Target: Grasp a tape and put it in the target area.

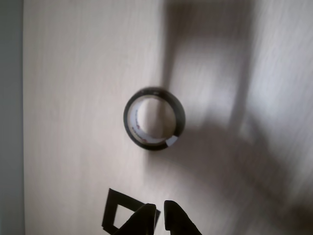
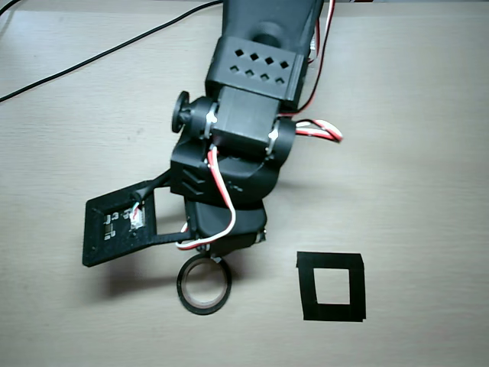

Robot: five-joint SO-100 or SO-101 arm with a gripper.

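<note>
The tape (image 1: pixel 182 117) is a thin black ring with a pale inner wall, lying flat on the beige table in the middle of the wrist view. In the overhead view the tape (image 2: pixel 186 293) lies just below the arm's front end. My gripper (image 1: pixel 161 215) shows at the bottom edge of the wrist view, fingertips nearly touching and holding nothing, short of the roll. In the overhead view the gripper (image 2: pixel 211 257) hangs just short of the ring's near rim. The target area (image 2: pixel 331 304), a black tape square with a bare centre, lies to the right of the roll. My fingers partly hide it in the wrist view (image 1: pixel 110 208).
A black rectangular plate with wires (image 2: pixel 114 229) sticks out to the left of the arm in the overhead view. A black cable (image 2: pixel 92 57) runs across the table's upper left. The table edge (image 1: pixel 22 117) runs down the left of the wrist view.
</note>
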